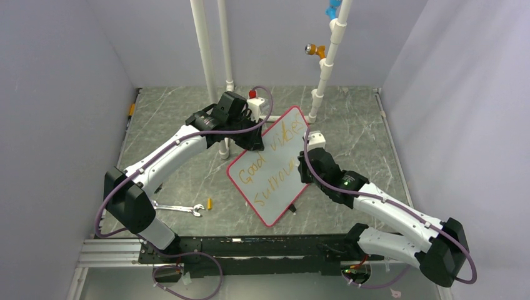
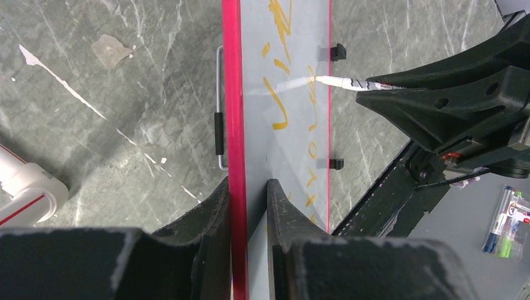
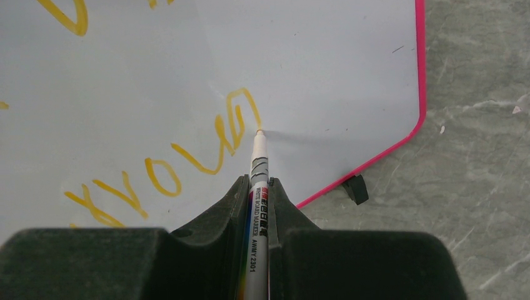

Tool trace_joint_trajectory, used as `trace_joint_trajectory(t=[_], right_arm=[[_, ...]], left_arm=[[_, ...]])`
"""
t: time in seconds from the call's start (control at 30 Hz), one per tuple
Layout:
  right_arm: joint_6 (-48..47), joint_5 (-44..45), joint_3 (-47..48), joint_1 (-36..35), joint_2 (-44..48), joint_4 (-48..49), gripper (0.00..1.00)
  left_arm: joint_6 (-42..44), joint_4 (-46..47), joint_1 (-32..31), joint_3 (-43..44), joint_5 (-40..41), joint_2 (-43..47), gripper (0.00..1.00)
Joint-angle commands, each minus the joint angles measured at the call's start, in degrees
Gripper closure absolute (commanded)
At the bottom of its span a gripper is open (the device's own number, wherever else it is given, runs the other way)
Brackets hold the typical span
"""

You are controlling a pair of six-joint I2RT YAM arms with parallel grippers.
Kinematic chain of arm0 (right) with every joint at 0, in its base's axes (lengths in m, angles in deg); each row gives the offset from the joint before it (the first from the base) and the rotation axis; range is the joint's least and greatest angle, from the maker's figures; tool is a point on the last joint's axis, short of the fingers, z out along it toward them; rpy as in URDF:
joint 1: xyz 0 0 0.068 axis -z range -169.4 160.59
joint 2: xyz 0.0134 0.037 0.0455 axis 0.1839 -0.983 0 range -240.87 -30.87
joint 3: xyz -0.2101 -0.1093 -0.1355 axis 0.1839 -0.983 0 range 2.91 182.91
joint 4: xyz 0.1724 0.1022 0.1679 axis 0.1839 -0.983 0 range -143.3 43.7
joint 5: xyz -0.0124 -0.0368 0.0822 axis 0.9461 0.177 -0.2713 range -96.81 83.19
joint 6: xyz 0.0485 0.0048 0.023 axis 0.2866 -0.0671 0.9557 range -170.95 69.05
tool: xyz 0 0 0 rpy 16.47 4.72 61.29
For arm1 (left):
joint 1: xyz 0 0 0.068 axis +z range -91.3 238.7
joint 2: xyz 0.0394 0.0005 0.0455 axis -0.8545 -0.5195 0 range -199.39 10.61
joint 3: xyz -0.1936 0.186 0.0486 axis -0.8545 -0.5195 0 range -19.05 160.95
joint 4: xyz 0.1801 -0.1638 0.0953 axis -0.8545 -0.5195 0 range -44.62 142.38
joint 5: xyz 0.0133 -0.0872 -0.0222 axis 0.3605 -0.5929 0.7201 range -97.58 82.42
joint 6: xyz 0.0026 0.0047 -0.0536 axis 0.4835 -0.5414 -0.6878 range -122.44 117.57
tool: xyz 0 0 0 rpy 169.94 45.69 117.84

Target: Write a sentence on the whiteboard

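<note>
The whiteboard (image 1: 270, 172), pale with a red-pink rim, lies diagonally at the table's middle. Orange-yellow words (image 1: 267, 164) run across it in two lines, the first reading "Good vibes". My left gripper (image 1: 255, 141) is shut on the board's far-left rim, one finger on each side of the edge (image 2: 235, 206). My right gripper (image 1: 304, 157) is shut on a white marker (image 3: 257, 206), whose tip touches the board (image 3: 350, 69) at the end of the second line's last stroke (image 3: 240, 115). The marker also shows in the left wrist view (image 2: 350, 83).
A wrench (image 1: 178, 208) and a small orange cap (image 1: 210, 203) lie left of the board. White pipes (image 1: 206, 56) (image 1: 328, 59) stand behind it. More markers (image 2: 507, 222) lie off the table's edge in the left wrist view.
</note>
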Motion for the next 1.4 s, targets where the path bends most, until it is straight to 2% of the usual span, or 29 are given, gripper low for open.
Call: trace_joint_trajectory(t=[0.0,0.17,0.27,0.73,1.37], right_arm=[[1.2,0.0,0.7,0.2,1.8,-1.2,1.0],[2.1,4.9,-0.4,0.4,8.7,0.0,1.0],[2.1,5.0,0.5,1.6,8.7,0.9,1.0],[2.3,-12.9,0.5,14.4,4.7,7.8,1.0],[2.3,-20.1,0.0,16.1,-0.9,11.9,1.0]], left_arm=[[3.5,0.3,-0.4,-0.5,2.3,1.7,1.0],[4.2,-0.5,-0.4,-0.5,3.0,1.9,1.0],[4.6,-0.9,-0.4,-0.2,2.9,1.5,1.0],[6.0,-1.9,-0.4,-0.4,3.6,1.1,1.0],[6.2,-2.1,-0.4,-0.4,4.3,0.8,1.0]])
